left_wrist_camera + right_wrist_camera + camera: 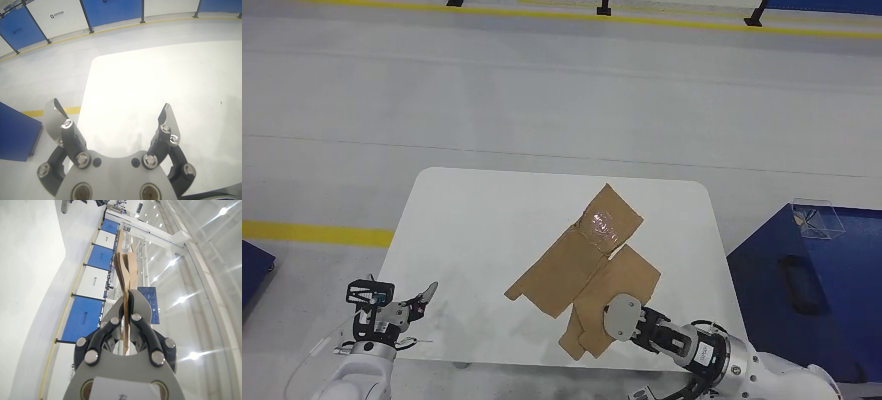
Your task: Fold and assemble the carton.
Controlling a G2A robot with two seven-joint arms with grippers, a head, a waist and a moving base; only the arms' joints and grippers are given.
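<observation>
The carton [582,265] is a flattened brown cardboard blank with a patch of clear tape near its far end. It stretches diagonally over the right half of the white table [462,220]. My right gripper [620,318] is shut on the carton's near flap at the table's front edge. In the right wrist view the carton [125,264] is seen edge-on, clamped between the right gripper [126,294] fingers, its layers fanning apart beyond them. My left gripper [414,305] sits at the table's front left corner, and in the left wrist view it [111,108] stands open over bare table.
A blue cabinet [802,275] with a clear plastic container [817,217] on top stands just right of the table. Another blue box [17,132] sits on the floor left of the table. Yellow floor lines and blue-and-white partition panels lie beyond.
</observation>
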